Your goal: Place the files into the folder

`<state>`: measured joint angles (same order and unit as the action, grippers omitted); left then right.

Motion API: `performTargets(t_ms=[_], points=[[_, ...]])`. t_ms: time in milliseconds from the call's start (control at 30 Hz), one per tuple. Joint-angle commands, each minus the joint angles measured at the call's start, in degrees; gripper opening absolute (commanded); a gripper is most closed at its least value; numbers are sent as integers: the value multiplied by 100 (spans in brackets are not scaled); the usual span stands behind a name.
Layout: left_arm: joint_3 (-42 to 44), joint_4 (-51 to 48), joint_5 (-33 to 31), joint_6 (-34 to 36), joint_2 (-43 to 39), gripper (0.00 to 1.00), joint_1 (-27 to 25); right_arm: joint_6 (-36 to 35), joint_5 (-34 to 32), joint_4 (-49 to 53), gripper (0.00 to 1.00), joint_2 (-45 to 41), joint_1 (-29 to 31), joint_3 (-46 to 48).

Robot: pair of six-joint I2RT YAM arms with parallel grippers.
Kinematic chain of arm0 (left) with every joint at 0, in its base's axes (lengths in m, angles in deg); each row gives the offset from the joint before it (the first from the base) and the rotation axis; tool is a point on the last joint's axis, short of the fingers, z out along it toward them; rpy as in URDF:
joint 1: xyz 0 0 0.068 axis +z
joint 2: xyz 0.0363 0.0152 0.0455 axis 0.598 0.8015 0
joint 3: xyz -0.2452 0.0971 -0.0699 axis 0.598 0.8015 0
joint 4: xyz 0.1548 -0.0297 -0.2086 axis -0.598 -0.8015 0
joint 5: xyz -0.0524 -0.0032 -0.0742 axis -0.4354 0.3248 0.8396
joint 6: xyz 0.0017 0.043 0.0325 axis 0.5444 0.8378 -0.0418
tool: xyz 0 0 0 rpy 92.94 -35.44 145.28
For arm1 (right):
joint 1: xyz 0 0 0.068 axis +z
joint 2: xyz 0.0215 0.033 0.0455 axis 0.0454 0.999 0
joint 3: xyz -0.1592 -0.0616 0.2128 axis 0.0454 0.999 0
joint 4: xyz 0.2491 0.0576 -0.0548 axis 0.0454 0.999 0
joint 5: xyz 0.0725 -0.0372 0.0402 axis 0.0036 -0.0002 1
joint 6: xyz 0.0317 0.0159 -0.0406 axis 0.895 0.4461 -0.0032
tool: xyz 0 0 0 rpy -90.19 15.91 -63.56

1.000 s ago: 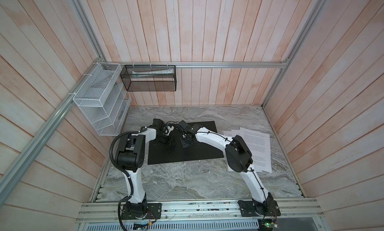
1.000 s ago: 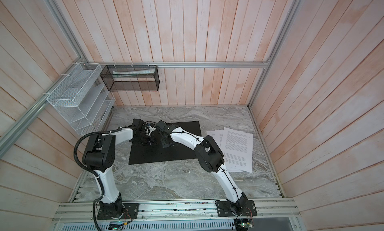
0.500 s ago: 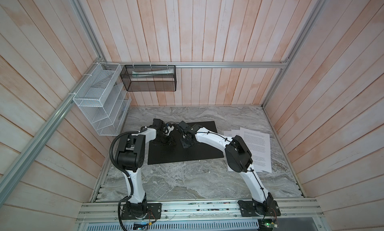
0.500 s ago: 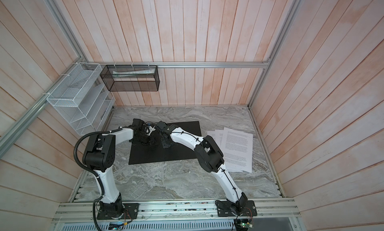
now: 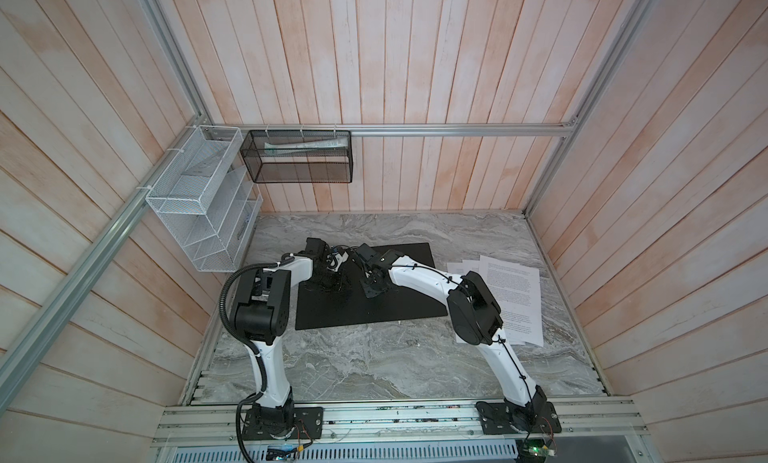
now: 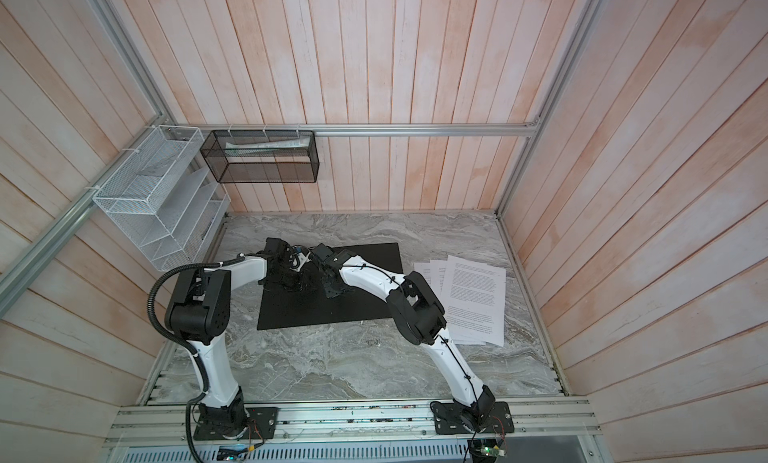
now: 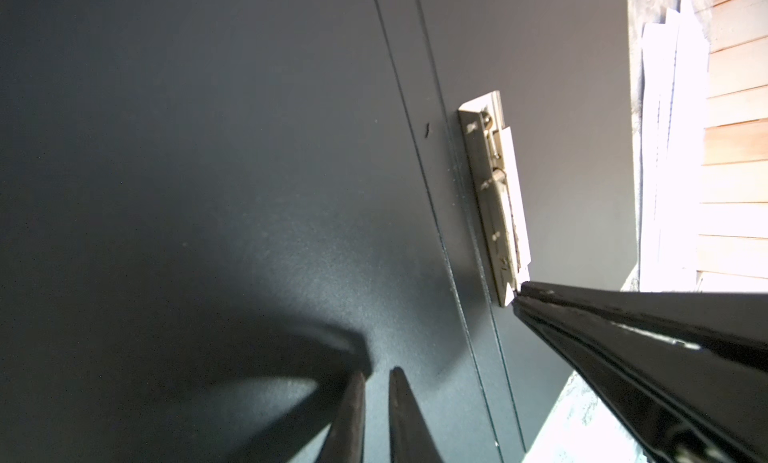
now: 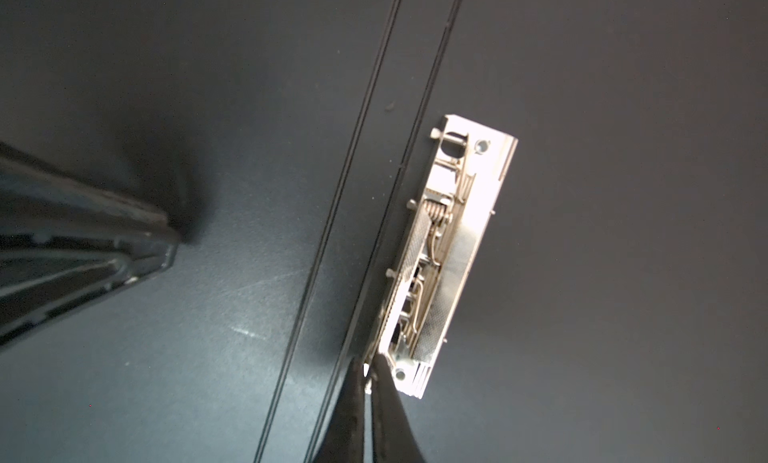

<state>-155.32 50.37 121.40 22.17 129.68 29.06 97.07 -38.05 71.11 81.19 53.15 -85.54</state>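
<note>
The folder [image 5: 399, 303] [image 6: 353, 307] lies open on the marble table, black inside up. Its metal clip [image 8: 453, 249] [image 7: 494, 199] sits beside the spine creases. My right gripper [image 8: 368, 367] [image 5: 372, 288] is shut, its tips pinching the near end of the metal clip. My left gripper [image 7: 377, 373] [image 5: 332, 282] is slightly open with nothing held, and its tips rest on the folder's left half. The files [image 5: 511, 290] [image 6: 473, 298], several white printed sheets, lie fanned on the table to the right of the folder, partly hidden by my right arm.
A white wire mesh organizer [image 5: 203, 207] hangs on the left wall. A black mesh basket [image 5: 299, 157] with paper in it hangs on the back wall. Wooden walls close in the table on three sides.
</note>
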Motion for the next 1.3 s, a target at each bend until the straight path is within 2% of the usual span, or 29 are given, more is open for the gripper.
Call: performTargets(t_ms=[0,667,1267], points=[[-26,-112,-189,120,248,16,8,33,18,305,7,298,8,-78],[-91,-187,-206,168,314,17,18,-46,219,735,6,725,8,-162],[-223,-334,-224,191,440,17,46,15,-244,1293,6,1096,8,-563]])
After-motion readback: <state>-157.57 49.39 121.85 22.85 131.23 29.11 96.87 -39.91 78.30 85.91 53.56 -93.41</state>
